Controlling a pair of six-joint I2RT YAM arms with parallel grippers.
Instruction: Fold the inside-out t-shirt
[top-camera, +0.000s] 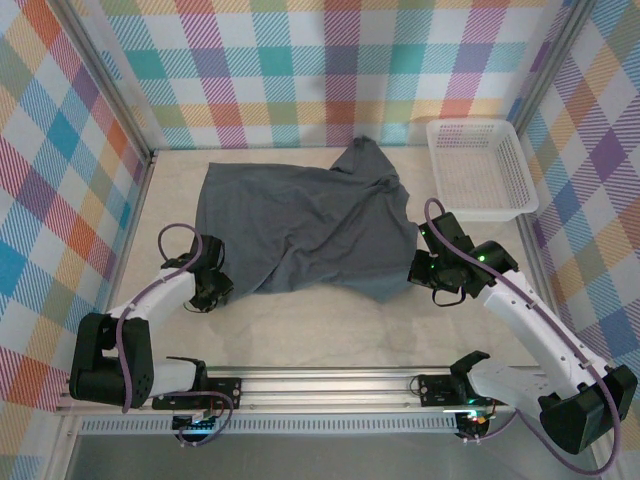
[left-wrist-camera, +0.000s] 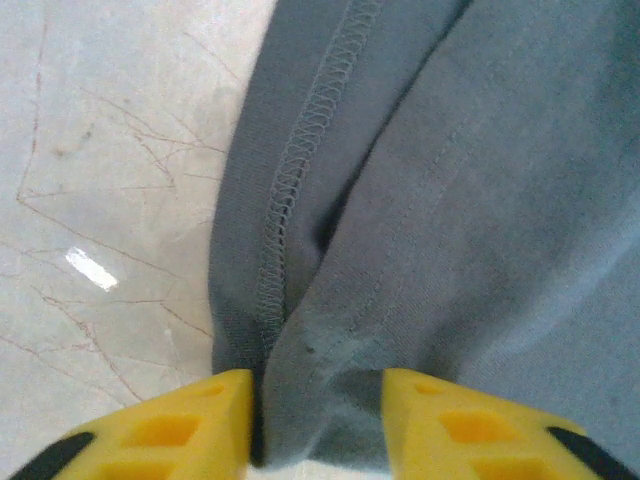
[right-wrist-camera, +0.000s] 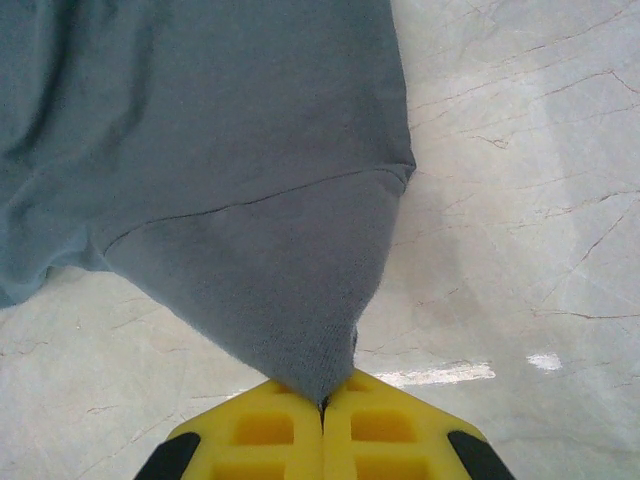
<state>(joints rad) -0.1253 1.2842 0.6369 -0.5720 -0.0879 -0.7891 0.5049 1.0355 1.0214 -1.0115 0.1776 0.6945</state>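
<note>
The inside-out t-shirt (top-camera: 300, 225) lies spread and rumpled across the middle of the table, dark slate grey, one part reaching toward the back wall. My left gripper (top-camera: 222, 290) sits at its near left corner. In the left wrist view its yellow fingers (left-wrist-camera: 190, 425) stand apart, open, with a bunched fold of the t-shirt (left-wrist-camera: 450, 200) and its overlock seam lying between them. My right gripper (top-camera: 415, 268) is at the near right corner, shut on a pointed corner of the t-shirt (right-wrist-camera: 200, 150), which runs into the closed right gripper (right-wrist-camera: 322, 400).
A white mesh basket (top-camera: 480, 165) stands at the back right, just beyond the right arm. Plaid walls enclose the table on three sides. Bare scratched tabletop (top-camera: 330, 330) stretches between the shirt and the arm bases.
</note>
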